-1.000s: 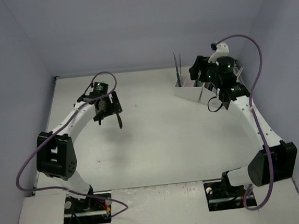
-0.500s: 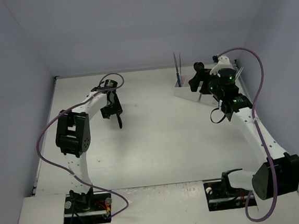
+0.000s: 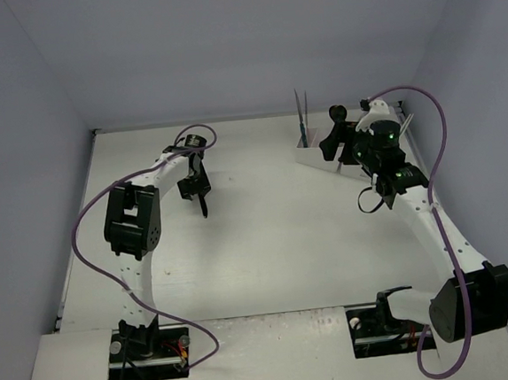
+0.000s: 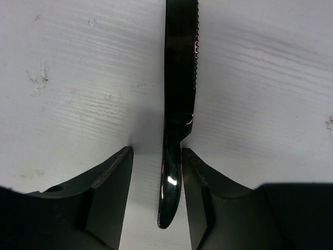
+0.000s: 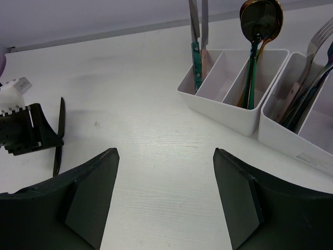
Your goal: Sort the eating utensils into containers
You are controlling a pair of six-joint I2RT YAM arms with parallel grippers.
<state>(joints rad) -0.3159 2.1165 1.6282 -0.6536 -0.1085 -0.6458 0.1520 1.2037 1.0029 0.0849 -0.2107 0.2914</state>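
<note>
**Q:** What does the left pincer point(image 4: 156, 151) grip?

**A:** Nothing firmly. Its two black fingers point(image 4: 112, 192) stand partly apart, one on each side of the handle of a slim black metal knife with a serrated blade point(image 4: 179, 78). The knife lies flat on the white table point(image 4: 78, 78). One finger sits just beside the handle, and whether it touches cannot be told. Bare table shows between the handle and the other finger. The blade runs straight ahead of the pincer.

**Q:** And the right pincer point(image 5: 165, 156)?

**A:** Its jaws are spread wide, with nothing between them. Ahead and to its right stands the white row of joined open-topped containers point(image 5: 218, 112), well apart from the knife. Two knives, one teal-handled and one copper-handled, stand upright in the nearest end compartment. A gold spoon point(image 5: 260, 15) and a dark one stand beyond an empty compartment, and forks point(image 5: 317, 47) stand farther right.
</note>
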